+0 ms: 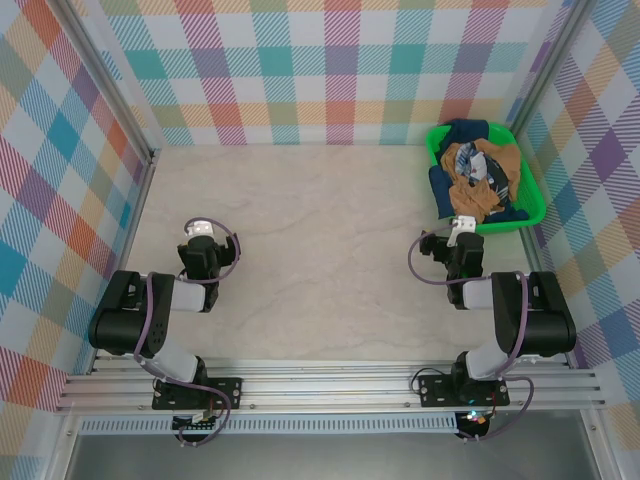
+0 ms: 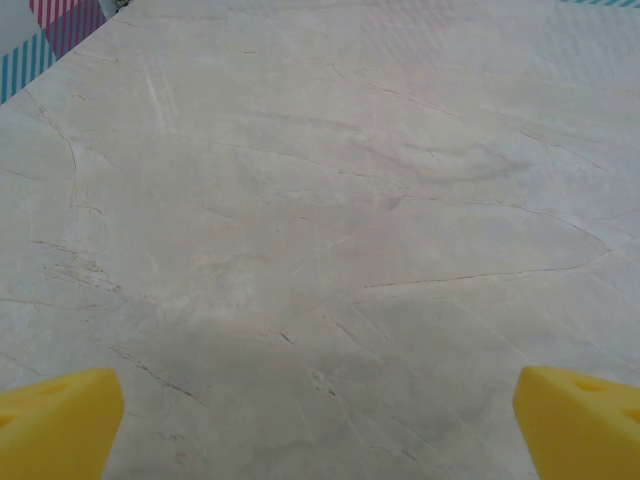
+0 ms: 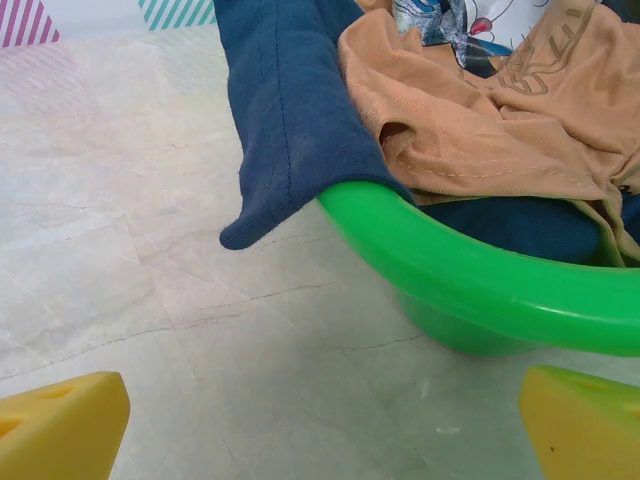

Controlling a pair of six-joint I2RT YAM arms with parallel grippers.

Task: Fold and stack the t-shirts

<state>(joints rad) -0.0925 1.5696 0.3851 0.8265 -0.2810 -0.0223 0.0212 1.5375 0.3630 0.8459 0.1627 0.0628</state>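
The rail (image 1: 330, 390) runs across the near edge, with both arm bases bolted to it. The left arm (image 1: 130, 320) folds up over the left side of the table (image 1: 320, 220). The left gripper (image 1: 201, 232) points away from the bases over bare surface. In the left wrist view its yellow fingers (image 2: 55, 425) sit in the two lower corners, spread wide, with nothing between them but marbled tabletop.

The right arm (image 1: 530, 320) mirrors it on the right side. The right gripper (image 1: 463, 230) points at the basket (image 1: 535, 200) and sits just short of its near rim. Its fingers (image 3: 60, 430) are likewise spread wide and hold nothing. Between them lies table, with the green rim curving across just beyond.

The basket stands in the far right corner of the table, close to the plaid walls (image 1: 320, 70). The shirts lie crumpled in it, none folded. The navy shirt (image 3: 290, 110) hangs over the near left rim, and one flap droops outside the basket toward the table. Whether its tip touches the surface I cannot tell. More navy cloth shows inside the rim, under the tan. The tan shirt (image 3: 480, 120) is heaped on top of the navy, inside the basket, with a blue-and-white print showing at its far fold.

Beyond, the walls close off the table on the left, far and right sides.
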